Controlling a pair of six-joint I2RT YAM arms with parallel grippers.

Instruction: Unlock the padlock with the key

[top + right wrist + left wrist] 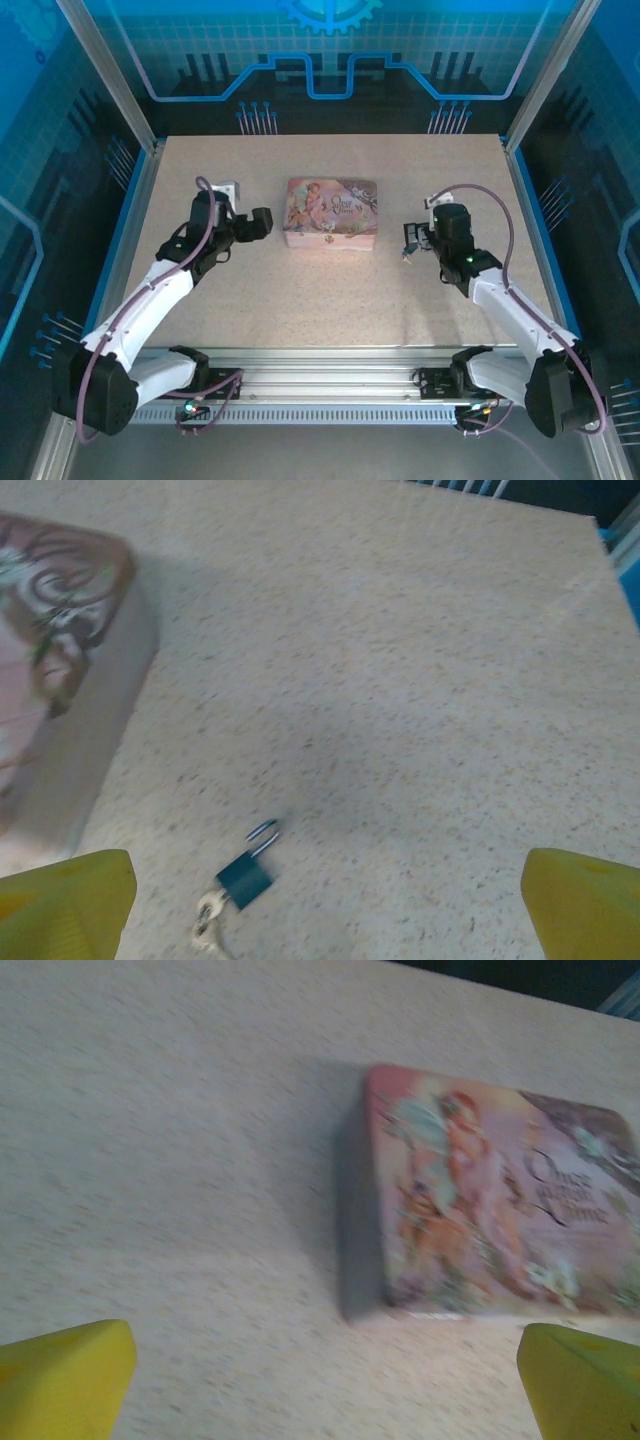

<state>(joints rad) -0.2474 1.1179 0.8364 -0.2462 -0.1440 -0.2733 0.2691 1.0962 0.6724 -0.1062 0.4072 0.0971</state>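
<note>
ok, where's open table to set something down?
Bare: the near strip between the pink box and the arm bases, and the far strip behind it. Crowded: right of the box, where padlock and key lie by the right gripper.

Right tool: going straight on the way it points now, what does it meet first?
Probably the bare tabletop beside the padlock, which lies off-centre ahead of the open right tool. Depth unclear.

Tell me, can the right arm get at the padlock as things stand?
Probably yes. The padlock lies on bare table, in line with the gap between the open fingers of the right end effector, with nothing over it. The key lies right beside it, and the pink box sits off to the side.
</note>
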